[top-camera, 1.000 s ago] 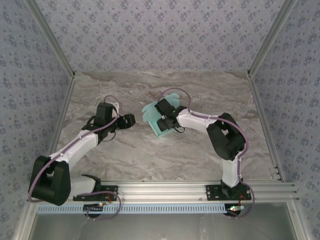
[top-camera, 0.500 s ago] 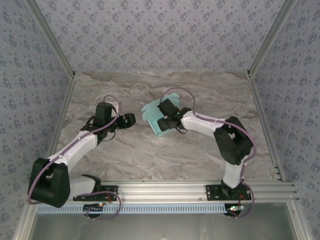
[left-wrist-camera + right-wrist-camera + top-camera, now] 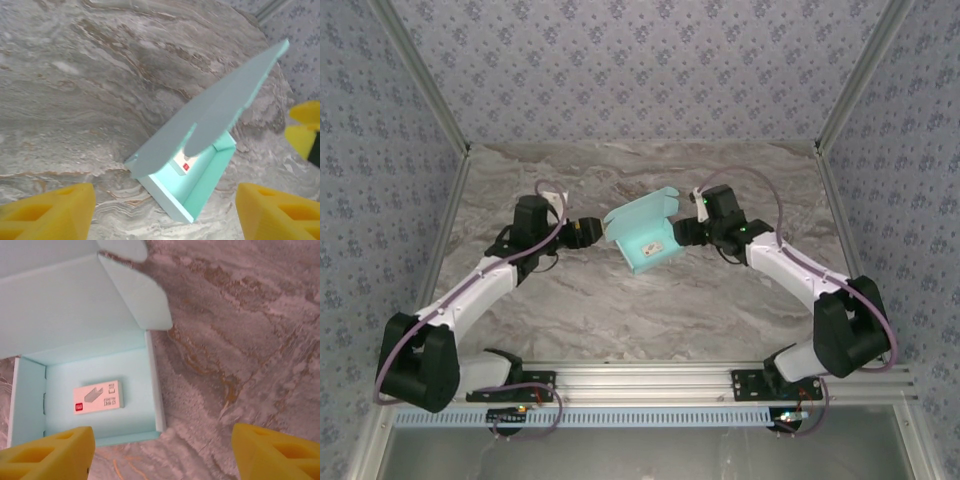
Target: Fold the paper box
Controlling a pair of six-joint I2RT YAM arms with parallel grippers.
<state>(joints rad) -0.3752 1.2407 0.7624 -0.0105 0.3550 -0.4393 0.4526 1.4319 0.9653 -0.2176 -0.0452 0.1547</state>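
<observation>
Right arm swung off the top of the pale cyan thin-card paper box (image 3: 645, 240) and now sits just beside its right side. My left claw (image 3: 590, 230) crept in closer on the other side, and the lid has tipped up further.

It's on the marbled grey worktop (image 3: 570, 310), mid-width and nearer the far edge. Its long axis runs slantwise, with the far end leaning toward the right edge. The lid stands up on the side facing my left claw, and the open tray faces my right claw (image 3: 680, 233).

Both arms reach out from the near edge, elbows out wide, wrists turned in toward each other. Both claws are spread wide with nothing pinched between the yellow fingertips (image 3: 47, 452).

A small white box of staples lies flat on the tray floor. It has a red square at one end and a grey sketch, with print too small for me to read properly.
</observation>
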